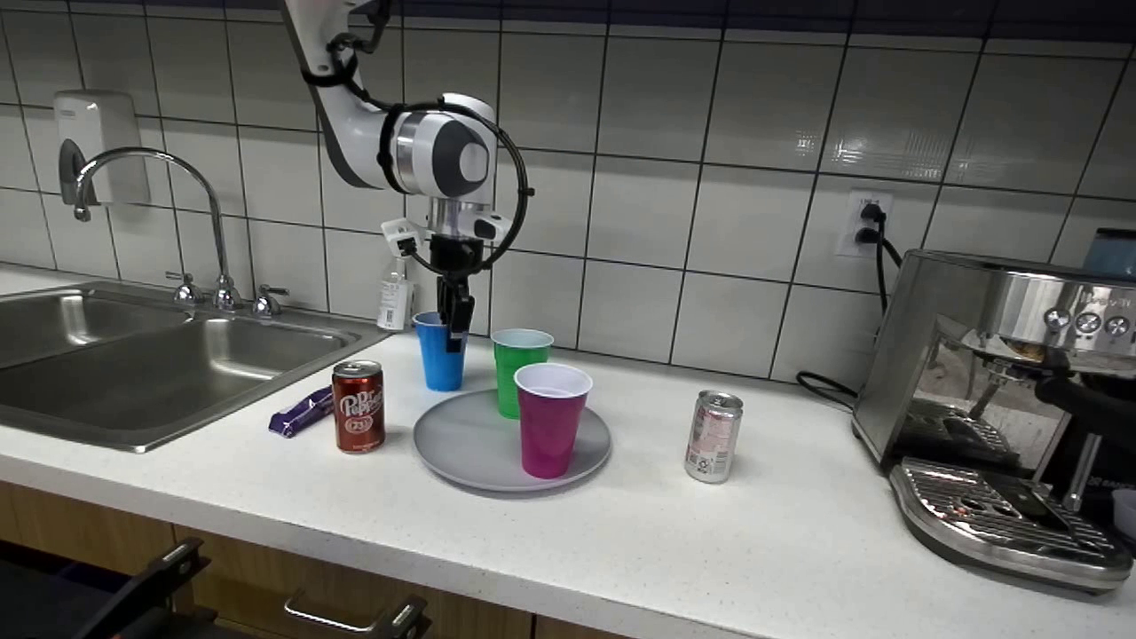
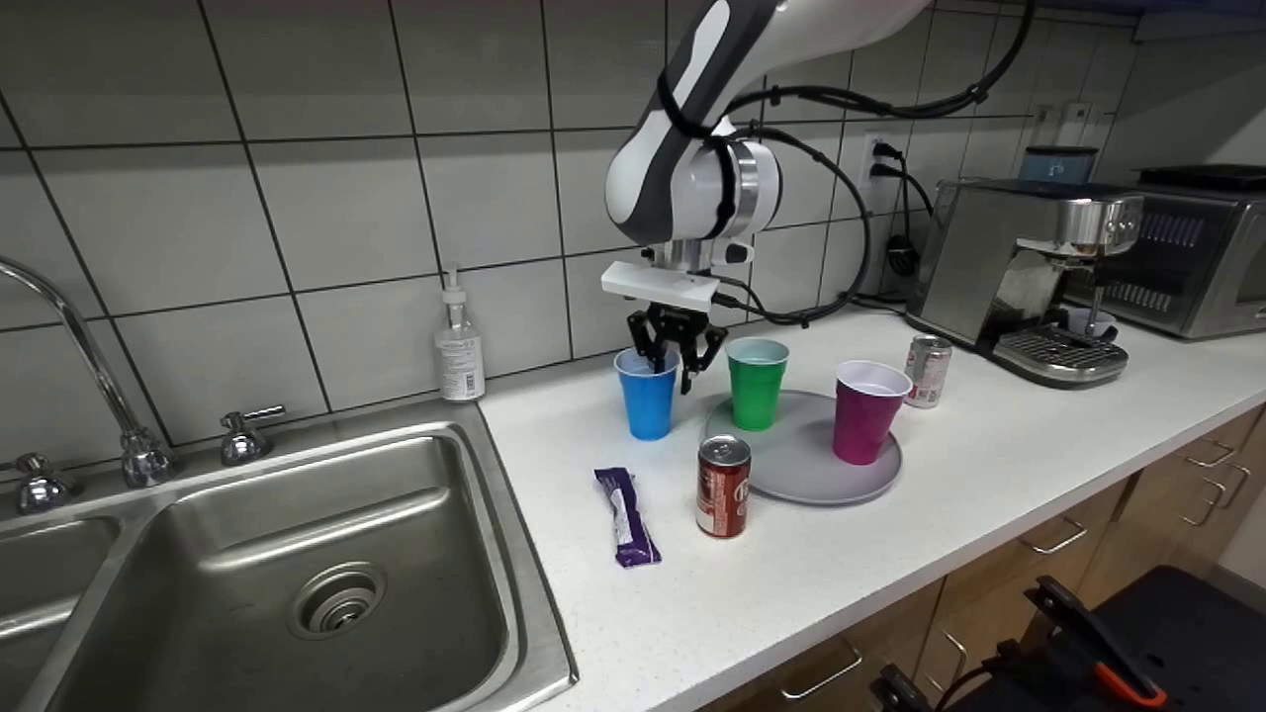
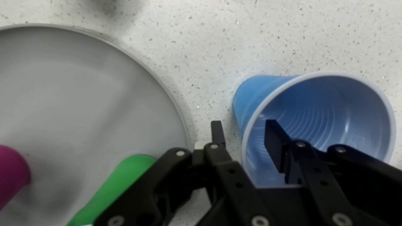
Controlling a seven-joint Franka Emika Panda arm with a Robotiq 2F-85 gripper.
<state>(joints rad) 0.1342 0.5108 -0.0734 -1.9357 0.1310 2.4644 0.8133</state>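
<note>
At the wrist view's lower left, a magenta cup (image 3: 12, 175) and then a green cup (image 3: 116, 186) stand on a gray plate (image 3: 88, 94); at lower centre, the gripper (image 3: 245, 131), fingers parted, straddles the rim of the upright blue cup (image 3: 317, 121), centre right.

Bright and even around the gray plate (image 1: 463, 444) right now; seems to fall from above. Left of the plate, flaring in pale streaks on the steel sink (image 1: 213, 373)! Behind the plate, darker up the tiles (image 1: 657, 213), with faint grid-like glints off to its right. Over to the wrist view: softly shadowed across the plate, glinting inside the blue cup (image 3: 329, 106) beside it, slightly blurred at the gripper (image 3: 243, 127).
</note>
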